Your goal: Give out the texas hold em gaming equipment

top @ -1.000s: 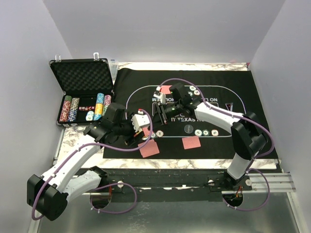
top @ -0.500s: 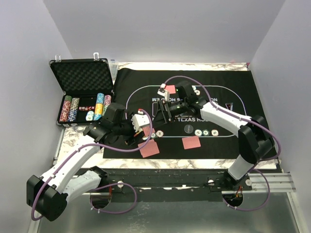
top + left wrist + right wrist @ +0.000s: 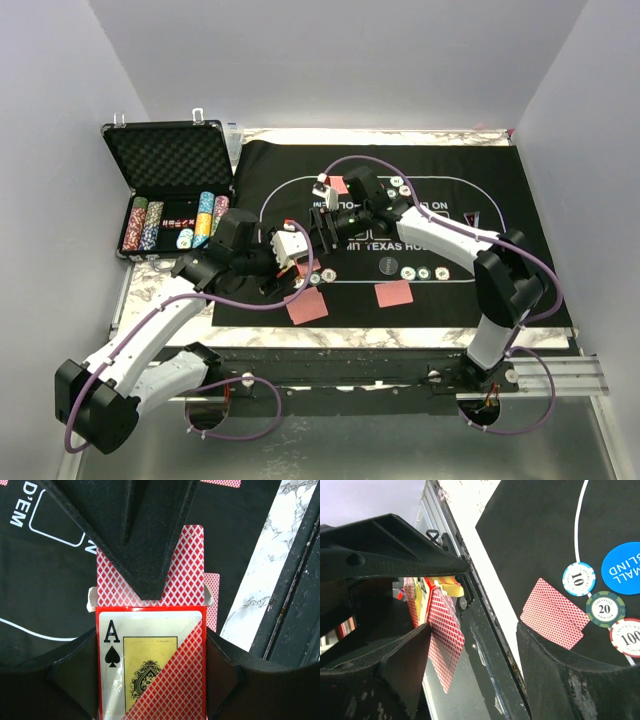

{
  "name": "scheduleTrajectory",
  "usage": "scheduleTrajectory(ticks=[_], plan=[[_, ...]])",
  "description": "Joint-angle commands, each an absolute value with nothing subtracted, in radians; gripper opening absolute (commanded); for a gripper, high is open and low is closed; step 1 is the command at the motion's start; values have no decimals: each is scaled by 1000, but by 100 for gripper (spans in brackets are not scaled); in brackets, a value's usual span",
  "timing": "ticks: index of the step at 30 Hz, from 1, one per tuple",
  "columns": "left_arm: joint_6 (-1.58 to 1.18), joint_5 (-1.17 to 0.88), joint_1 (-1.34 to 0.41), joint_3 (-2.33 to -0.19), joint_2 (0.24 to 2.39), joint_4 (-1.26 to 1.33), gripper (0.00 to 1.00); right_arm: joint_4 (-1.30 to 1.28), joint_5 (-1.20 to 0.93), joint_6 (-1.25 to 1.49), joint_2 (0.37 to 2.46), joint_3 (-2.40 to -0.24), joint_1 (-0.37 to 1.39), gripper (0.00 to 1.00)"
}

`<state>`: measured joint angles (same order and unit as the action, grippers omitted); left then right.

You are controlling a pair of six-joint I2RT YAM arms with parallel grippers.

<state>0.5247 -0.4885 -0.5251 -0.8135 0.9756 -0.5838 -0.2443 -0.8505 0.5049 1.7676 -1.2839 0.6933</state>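
Observation:
My left gripper (image 3: 291, 252) (image 3: 150, 675) is shut on the red-orange card box (image 3: 150, 665), which shows an ace of spades. Red-backed playing cards (image 3: 182, 575) stick out of its open end. My right gripper (image 3: 325, 227) (image 3: 474, 630) is open right at that end. One protruding card (image 3: 444, 640) lies against its left finger, and its other finger stands well apart. Single cards lie on the mat (image 3: 340, 184) (image 3: 394, 293) (image 3: 307, 306). Poker chips (image 3: 424, 273) sit in a row at mid mat. In the right wrist view, chips (image 3: 579, 578) and a blue button disc (image 3: 622, 567) lie beside a card (image 3: 552, 612).
The open black case (image 3: 170, 160) at the back left holds stacks of chips (image 3: 205, 218). The black felt mat (image 3: 500, 200) covers the marble tabletop (image 3: 150, 285). The table's metal rail (image 3: 560, 372) runs along the near edge.
My right gripper has opened wider and shifted slightly left, toward the card box. The left arm and the box have stayed put.

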Motion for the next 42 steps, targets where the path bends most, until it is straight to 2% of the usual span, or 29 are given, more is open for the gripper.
scheduleTrajectory(ticks=[1,6,10,14,19,22,27,35,42], plan=[[511,-509,-528,-852,977,-551,0,-307,-792,467,1777,-1318,702,67],[501,-502,-520,-838,967,-549,0,-361,-761,426,1748,-1292,690,46],[499,-500,-511,-830,965,-546,0,-381,-781,406,1718,-1277,672,39],[501,-502,-509,-830,968,-543,0,-381,-824,399,1699,-1276,666,39],[506,-511,-509,-840,979,-541,0,-322,-916,445,1687,-1275,666,55],[506,-510,-509,-848,982,-541,0,-307,-940,461,1686,-1272,667,56],[506,-494,-509,-839,975,-543,0,-383,-892,408,1690,-1287,665,36],[507,-492,-506,-813,941,-549,0,-442,-867,367,1662,-1281,656,25],[514,-508,-506,-831,958,-549,0,-374,-933,413,1704,-1305,659,1]])
